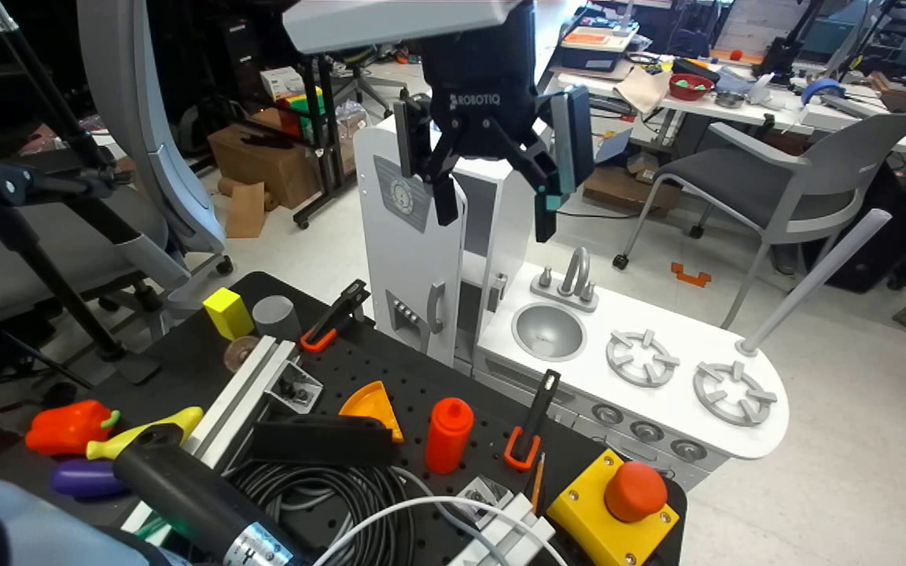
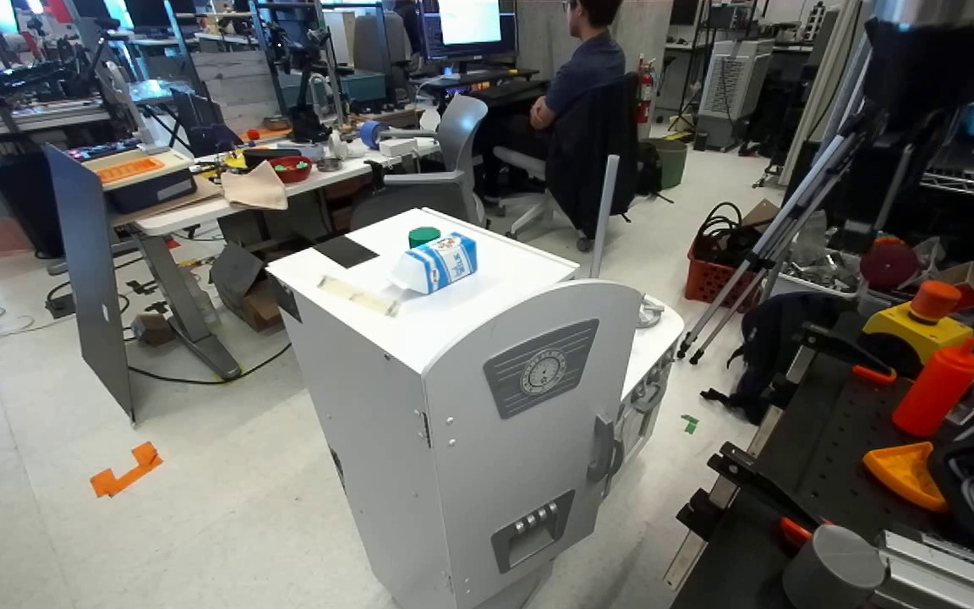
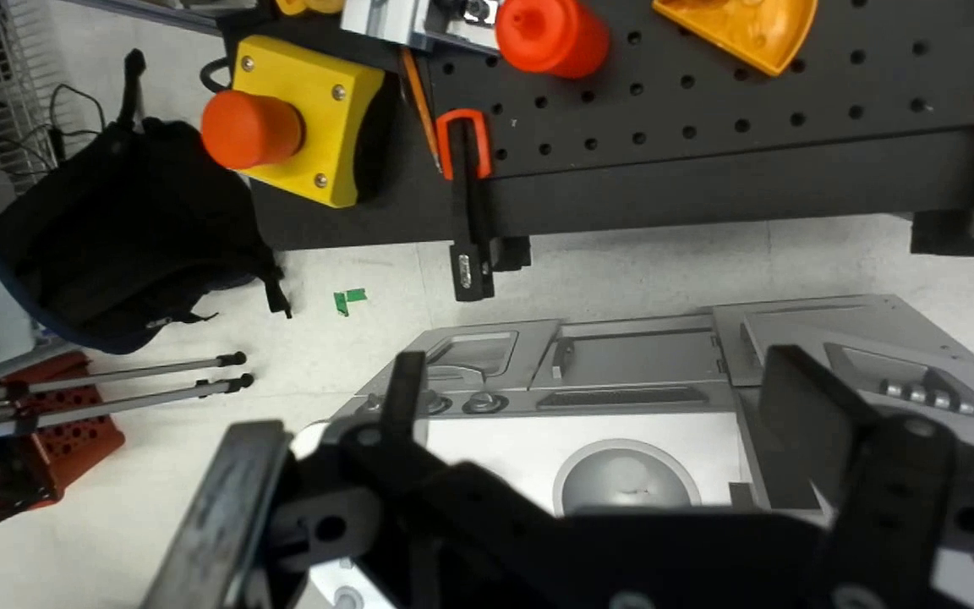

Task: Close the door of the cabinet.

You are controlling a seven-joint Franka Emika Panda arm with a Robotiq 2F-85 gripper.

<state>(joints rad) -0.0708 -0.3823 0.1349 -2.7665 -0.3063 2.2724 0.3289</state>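
The cabinet is a tall white tower, and its side and top show in an exterior view. Its door is a white panel with grey dial and dispenser insets, also seen in an exterior view. The door stands swung outward, with the dark interior visible beside its handle edge. In the wrist view the door is partly hidden behind a finger. My gripper is open and empty, above the cabinet and sink side. It also shows in the wrist view. No contact with the door is visible.
A low white counter with sink and burners adjoins the cabinet. A milk carton and green lid stand on the cabinet's top. A black pegboard table with clamps, a red bottle and a yellow button box faces the door.
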